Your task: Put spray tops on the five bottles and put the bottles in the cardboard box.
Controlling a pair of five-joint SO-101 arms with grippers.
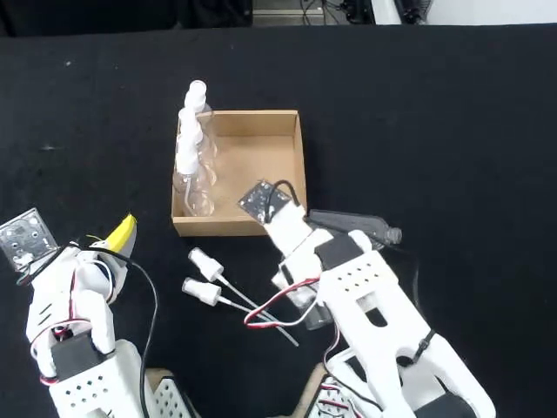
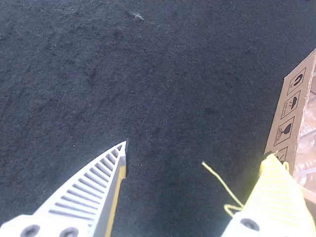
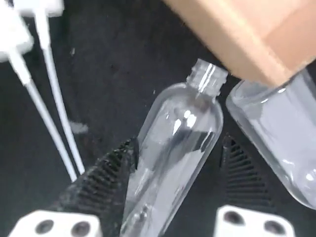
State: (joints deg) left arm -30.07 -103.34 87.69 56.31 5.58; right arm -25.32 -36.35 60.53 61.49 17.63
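Observation:
Three capped bottles [image 1: 191,144] stand in the cardboard box [image 1: 261,144] along its left wall. Two loose spray tops [image 1: 205,264] [image 1: 201,292] lie on the black table in front of the box. A clear uncapped bottle [image 3: 173,143] lies between the black fingers [image 3: 108,173] of my right gripper [image 3: 178,143]; its jaws straddle it, with a thin gap on one side. A second uncapped bottle [image 3: 276,138] [image 1: 357,226] lies beside it near the box. My left gripper [image 2: 197,150] [image 1: 122,248] hangs open over bare table left of the box.
The box's front wall [image 3: 247,29] is very close to the right wrist. The spray tops' thin tubes [image 3: 54,113] run just beside the right gripper. The box corner [image 2: 291,113] is near the left gripper's yellow finger [image 2: 271,197].

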